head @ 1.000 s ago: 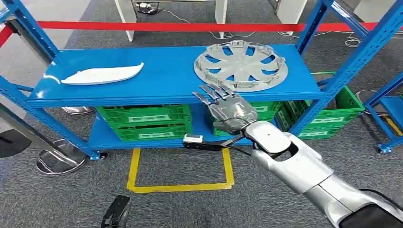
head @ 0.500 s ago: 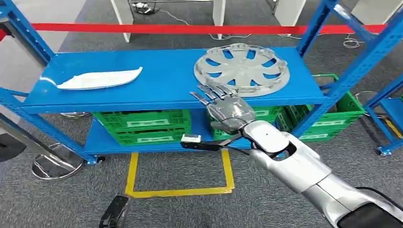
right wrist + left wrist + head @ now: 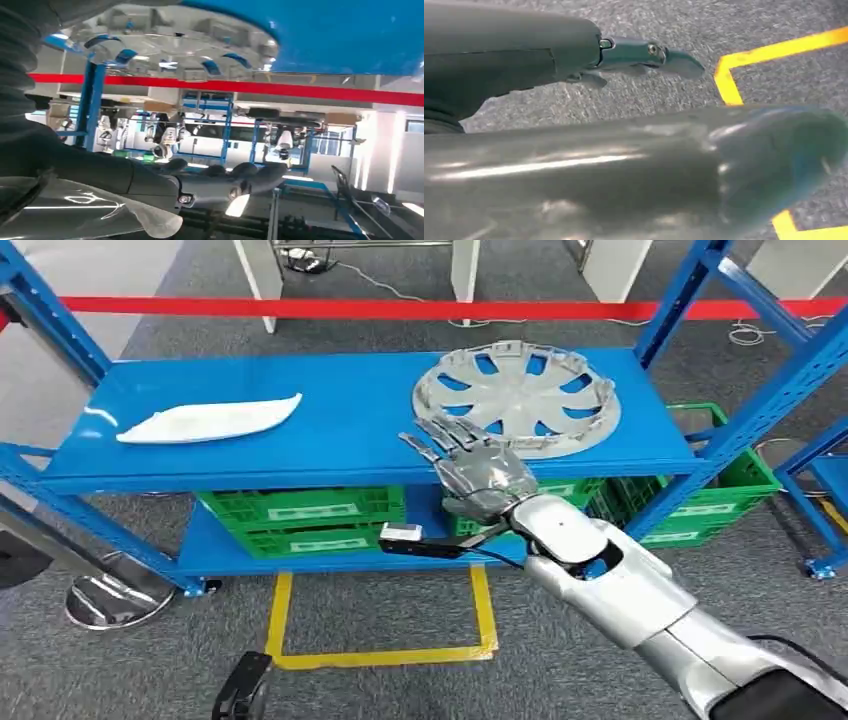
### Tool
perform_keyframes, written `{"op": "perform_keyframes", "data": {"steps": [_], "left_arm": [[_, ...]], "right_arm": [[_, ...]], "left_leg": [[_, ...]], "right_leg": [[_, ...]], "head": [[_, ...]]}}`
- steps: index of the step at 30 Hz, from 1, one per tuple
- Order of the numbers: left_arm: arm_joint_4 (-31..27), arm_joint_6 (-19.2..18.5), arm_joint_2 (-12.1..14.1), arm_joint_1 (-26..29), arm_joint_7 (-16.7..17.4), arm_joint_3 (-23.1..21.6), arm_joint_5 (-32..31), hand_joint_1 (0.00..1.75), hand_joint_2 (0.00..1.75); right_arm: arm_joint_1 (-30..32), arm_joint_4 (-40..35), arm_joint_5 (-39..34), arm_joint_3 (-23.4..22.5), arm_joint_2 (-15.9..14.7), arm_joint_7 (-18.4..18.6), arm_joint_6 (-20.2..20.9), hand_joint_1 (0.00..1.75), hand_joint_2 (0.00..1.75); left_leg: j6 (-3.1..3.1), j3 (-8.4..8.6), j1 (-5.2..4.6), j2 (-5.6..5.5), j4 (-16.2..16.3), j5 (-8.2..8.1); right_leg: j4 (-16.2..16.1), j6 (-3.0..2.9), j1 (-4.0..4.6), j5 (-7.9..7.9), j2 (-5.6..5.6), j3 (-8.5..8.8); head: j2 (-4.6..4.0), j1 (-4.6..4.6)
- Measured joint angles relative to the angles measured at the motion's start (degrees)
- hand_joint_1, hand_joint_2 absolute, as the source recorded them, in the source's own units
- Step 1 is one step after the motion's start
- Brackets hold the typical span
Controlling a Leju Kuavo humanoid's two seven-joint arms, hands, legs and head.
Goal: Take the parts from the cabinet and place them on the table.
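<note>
Slightly nearer the hubcap [image 3: 516, 400] than before, the right robot hand [image 3: 470, 468] hovers at the shelf [image 3: 350, 410] edge, fingers spread, holding nothing. Its wrist view shows the hubcap's [image 3: 175, 42] rim. A white part [image 3: 208, 420] lies well apart. The left robot hand [image 3: 644, 55] hangs over floor; grip unclear.

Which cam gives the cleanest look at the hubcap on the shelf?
Head view: the whole hubcap lies flat on the blue shelf, rim and spokes clear, just beyond the right hand. The right wrist view shows it turned and blurred, partly cut off. The left wrist view looks at the carpet and yellow floor tape.
</note>
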Motion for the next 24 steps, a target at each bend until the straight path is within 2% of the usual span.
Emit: {"op": "perform_keyframes", "data": {"steps": [1, 2, 3, 5, 6, 7, 8, 9, 10, 11, 12, 13, 14, 16, 17, 18, 19, 21, 22, 23, 24], "left_arm": [[0.0, 0.0, 0.0, -0.1, 0.1, 0.0, -0.1, 0.00, 0.00], [0.0, 0.1, 0.1, -0.1, 0.2, 0.0, -0.1, 0.00, 0.00], [0.0, 0.1, 0.1, -0.1, 0.3, 0.0, -0.2, 0.00, 0.00], [0.0, 0.1, 0.2, -0.1, 0.4, 0.0, -0.2, 0.00, 0.00], [0.0, 0.1, 0.3, 0.0, 0.5, 0.0, -0.2, 0.00, 0.00], [0.0, 0.1, 0.3, 0.1, 0.5, 0.1, -0.2, 0.00, 0.00], [0.0, 0.1, 0.3, 0.2, 0.5, 0.1, -0.2, 0.00, 0.00], [0.0, 0.1, 0.3, 0.1, 0.5, 0.1, -0.2, 0.00, 0.00], [0.0, 0.1, 0.3, 0.1, 0.5, 0.1, -0.2, 0.00, 0.00], [0.0, 0.0, 0.3, 0.1, 0.5, 0.1, -0.2, 0.00, 0.00], [0.0, -0.3, 0.3, 0.1, 0.5, 0.1, -0.2, 0.00, 0.00], [0.0, -0.4, 0.3, 0.0, 0.5, 0.1, -0.3, 0.00, 0.00], [0.0, -0.2, 0.4, 0.2, 0.8, 0.2, -0.5, 0.00, 0.00], [0.0, 0.4, 0.3, 0.3, 1.0, 0.2, -0.7, 0.00, 0.00], [0.0, 0.6, 0.3, 0.3, 1.0, 0.2, -0.8, 0.00, 0.00], [0.0, 0.6, 0.3, 0.2, 1.0, 0.3, -0.8, 0.00, 0.00], [0.0, 0.4, 0.3, 0.1, 1.0, 0.3, -0.8, 0.00, 0.00], [0.0, 0.2, 0.3, 0.2, 1.0, 0.3, -0.8, 0.00, 0.00], [0.0, 0.1, 0.3, 0.2, 1.0, 0.3, -0.8, 0.00, 0.00], [0.0, 0.0, 0.3, 0.2, 1.0, 0.3, -0.8, 0.00, 0.00], [0.0, -0.2, 0.3, 0.2, 1.0, 0.3, -0.9, 0.00, 0.00]], "right_arm": [[0.0, 0.0, -0.1, -0.2, -0.1, 0.0, 0.0, 0.00, 1.75], [-0.1, 0.0, -0.1, -0.3, 0.0, 0.0, 0.0, 0.00, 1.75], [-0.3, 0.0, -0.1, -0.3, 0.0, 0.0, 0.0, 0.00, 1.75], [-0.1, 0.0, -0.1, -0.3, 0.0, 0.0, 0.0, 0.00, 1.75], [0.0, 0.0, -0.1, -0.3, 0.0, 0.0, 0.0, 0.00, 1.75], [0.1, 0.0, -0.1, -0.3, 0.0, 0.0, 0.0, 0.00, 1.75], [0.1, 0.0, -0.1, -0.3, 0.0, 0.0, 0.0, 0.00, 1.75], [0.1, 0.0, -0.1, -0.3, 0.0, 0.0, 0.0, 0.00, 1.75], [0.1, 0.0, -0.1, -0.3, 0.0, 0.0, 0.0, 0.00, 1.75], [0.1, 0.0, -0.1, -0.3, 0.0, 0.0, 0.0, 0.00, 1.75], [0.1, 0.0, -0.2, -0.3, 0.0, 0.0, 0.0, 0.00, 1.75], [0.0, 0.0, -0.2, -0.3, 0.0, 0.0, 0.0, 0.00, 1.75], [0.1, 0.0, -0.2, -0.3, 0.0, 0.0, 0.0, 0.00, 1.75], [0.1, 0.0, -0.2, -0.4, 0.0, 0.0, 0.0, 0.00, 1.75], [0.2, -0.1, -0.2, -0.5, 0.0, 0.0, 0.0, 0.00, 1.75], [0.0, -0.1, -0.2, -0.7, 0.0, 0.0, 0.0, 0.00, 1.75], [0.0, -0.1, -0.2, -0.8, 0.0, 0.0, 0.0, 0.00, 1.75], [0.3, -0.1, -0.2, -0.8, 0.0, 0.0, 0.0, 0.00, 1.75], [0.5, -0.1, -0.2, -0.9, 0.0, 0.0, 0.0, 0.00, 1.75], [0.6, -0.1, -0.2, -0.9, 0.0, 0.0, 0.0, 0.00, 1.75], [0.6, -0.1, -0.2, -0.9, 0.0, 0.0, 0.0, 0.00, 1.75]], "left_leg": [[-0.20, -0.03, -0.08, 0.00, 0.3, -0.18], [-0.56, -0.34, 0.02, 0.05, 1.5, -0.74], [-0.97, -1.39, 0.07, 0.07, 3.9, -1.97], [-1.65, -5.94, 0.52, 0.06, 12.6, -6.18], [-1.87, -8.05, 0.62, 0.07, 16.0, -7.42], [-2.09, -9.21, 0.77, 0.07, 17.2, -7.19], [-2.26, -9.07, 0.92, 0.08, 15.9, -5.59], [-2.37, -7.94, 1.03, 0.10, 12.5, -2.92], [-2.51, -5.84, 1.20, 0.13, 6.9, 0.83], [-2.64, -4.05, 1.41, 0.13, 1.8, 3.84], [-2.49, -4.03, 1.04, 0.10, 1.2, 2.19], [-1.61, -3.89, 0.83, 0.15, 0.1, 1.86], [-1.15, -4.07, 0.79, 0.07, 0.2, 2.90], [-0.44, -4.08, 0.72, 0.04, 0.3, 3.09], [-0.04, -3.78, 1.02, 0.11, -0.1, 3.27], [0.28, -3.74, 1.02, 0.10, -0.1, 3.20], [0.55, -3.77, 1.01, 0.11, -0.1, 3.14], [0.70, -3.78, 0.86, 0.14, 0.0, 3.05], [0.74, -3.76, 0.79, 0.12, 0.0, 3.02], [0.80, -3.71, 0.71, 0.07, 0.0, 2.98], [0.81, -3.66, 0.64, 0.00, 0.0, 2.96]], "right_leg": [[-0.4, -0.06, -0.50, 0.04, 0.07, 0.57], [-0.8, -0.15, -0.63, 0.03, 0.00, 1.24], [-0.9, -0.44, -0.74, -0.16, -0.02, 1.57], [-0.8, -0.57, -0.76, -0.66, -0.02, 2.01], [-0.8, -0.57, -0.76, -0.82, -0.01, 2.13], [-0.7, -0.54, -0.79, -1.01, 0.05, 2.27], [-0.6, -0.43, -0.88, -1.21, 0.13, 2.51], [-0.5, -0.31, -0.95, -1.47, 0.17, 2.75], [-0.3, -0.11, -1.10, -1.81, 0.19, 3.11], [-0.1, 0.22, -1.16, -2.15, 0.18, 3.31], [0.0, 0.46, -1.07, -2.16, 0.20, 3.31], [0.1, 0.77, -0.95, -2.21, 0.26, 2.84], [0.0, 1.05, -0.94, -2.26, 0.24, 2.71], [-0.1, 1.64, -1.01, -2.26, 0.20, 2.89], [0.3, 1.92, -1.13, -3.07, 0.20, 2.26], [2.4, 2.07, -1.10, -4.48, 0.17, 1.39], [6.3, 2.21, -1.10, -6.40, 0.17, -0.43], [15.9, 2.41, -1.09, -9.95, 0.15, -5.31], [18.3, 2.39, -1.09, -10.15, 0.15, -6.68], [17.5, 2.24, -1.08, -8.91, 0.15, -6.62], [14.5, 1.97, -1.05, -6.69, 0.15, -5.38]], "head": [[0.00, -0.03], [0.00, -0.15], [0.00, -0.37], [0.00, -0.37], [0.00, -0.35], [0.00, -0.42], [0.00, -0.37], [0.00, -0.37], [0.00, -0.39], [0.00, -0.40], [0.00, -0.44], [0.00, -0.57], [0.00, -0.37], [0.00, -0.35], [0.00, -0.37], [0.00, 0.00], [0.00, 0.11], [0.00, 0.04], [0.00, 0.02], [0.00, 0.06], [0.00, 0.09]]}}
